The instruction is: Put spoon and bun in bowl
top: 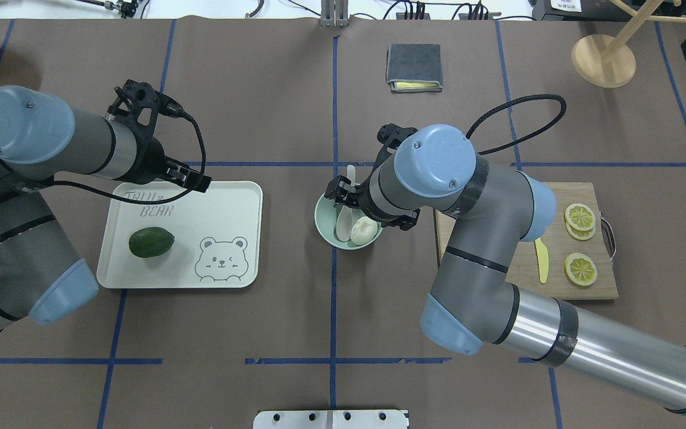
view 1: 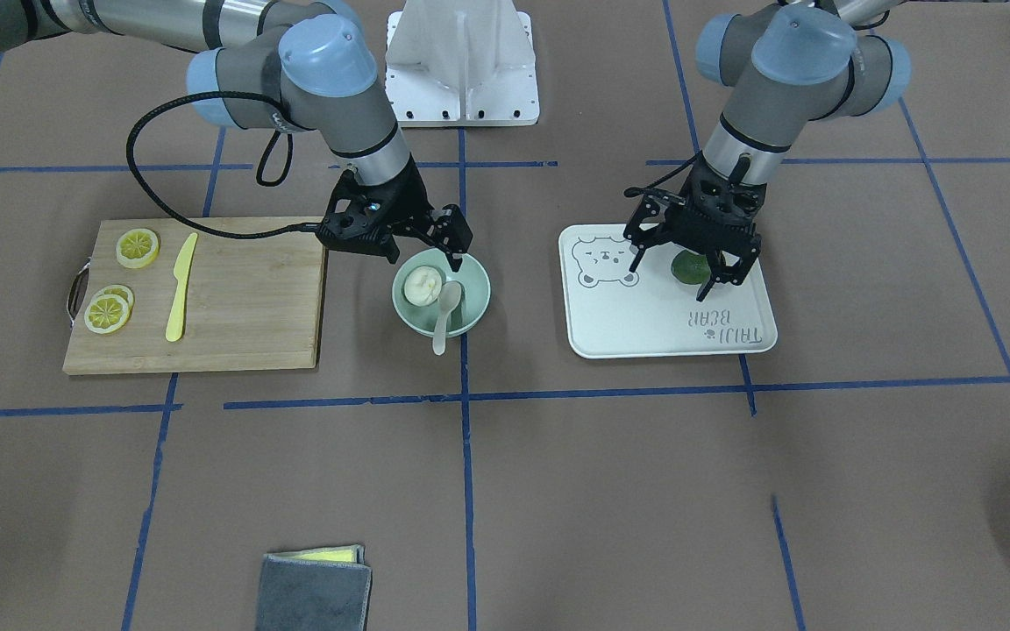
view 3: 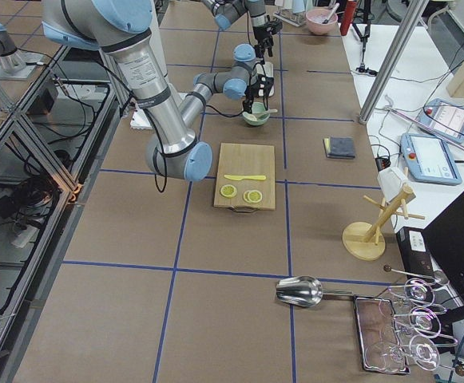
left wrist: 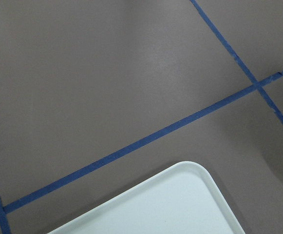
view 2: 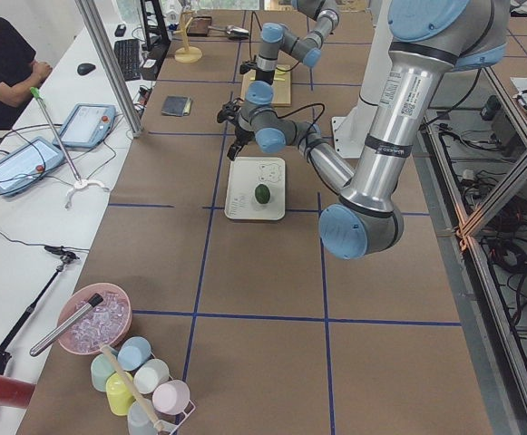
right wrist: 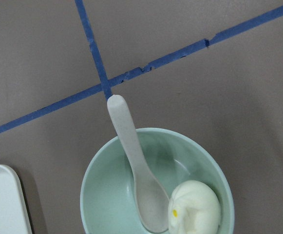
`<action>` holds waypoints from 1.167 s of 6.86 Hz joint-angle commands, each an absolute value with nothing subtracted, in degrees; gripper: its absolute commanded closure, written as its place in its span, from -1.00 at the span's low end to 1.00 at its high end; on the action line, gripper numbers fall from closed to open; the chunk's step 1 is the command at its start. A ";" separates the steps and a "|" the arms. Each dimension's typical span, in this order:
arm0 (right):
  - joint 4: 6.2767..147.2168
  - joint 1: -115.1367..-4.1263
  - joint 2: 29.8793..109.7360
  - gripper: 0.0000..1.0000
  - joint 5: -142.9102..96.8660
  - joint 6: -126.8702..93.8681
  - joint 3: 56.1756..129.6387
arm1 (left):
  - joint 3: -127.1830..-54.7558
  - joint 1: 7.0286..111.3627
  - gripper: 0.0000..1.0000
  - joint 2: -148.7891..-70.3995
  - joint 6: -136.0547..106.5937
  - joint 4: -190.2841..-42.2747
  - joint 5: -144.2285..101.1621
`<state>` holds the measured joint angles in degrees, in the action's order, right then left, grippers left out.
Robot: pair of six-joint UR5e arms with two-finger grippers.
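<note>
- Bun and spoon both lie in the bowl; the spoon's handle overhangs the rim.
- Right jaws hang open and empty just above the bowl; left jaws, open too, hover over the tray (avocado under them).
- Risk: a careless lift-off could clip that handle and flip the spoon onto the desk.
</note>
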<state>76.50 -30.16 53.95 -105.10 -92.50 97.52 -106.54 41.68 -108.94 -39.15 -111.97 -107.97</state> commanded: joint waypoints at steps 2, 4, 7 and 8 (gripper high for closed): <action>76.64 -36.35 63.59 -1.00 -112.10 -88.19 105.88 | -106.26 48.48 -0.89 -103.30 -26.50 -112.06 -112.11; 76.73 -48.45 75.70 -1.00 -124.84 -71.20 110.46 | -103.90 60.59 -0.89 -97.50 -7.76 -112.06 -121.44; 78.56 -67.44 88.91 -1.00 -135.41 -38.60 108.21 | -92.50 78.17 -0.99 -95.98 13.64 -111.18 -126.47; 82.66 -72.98 90.08 -1.00 -137.61 -26.23 105.93 | -88.89 83.01 -0.99 -95.98 15.97 -111.36 -126.56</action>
<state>79.22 -66.09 87.54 -134.65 -40.20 108.20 -93.35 76.92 -96.09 11.17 -111.30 -125.98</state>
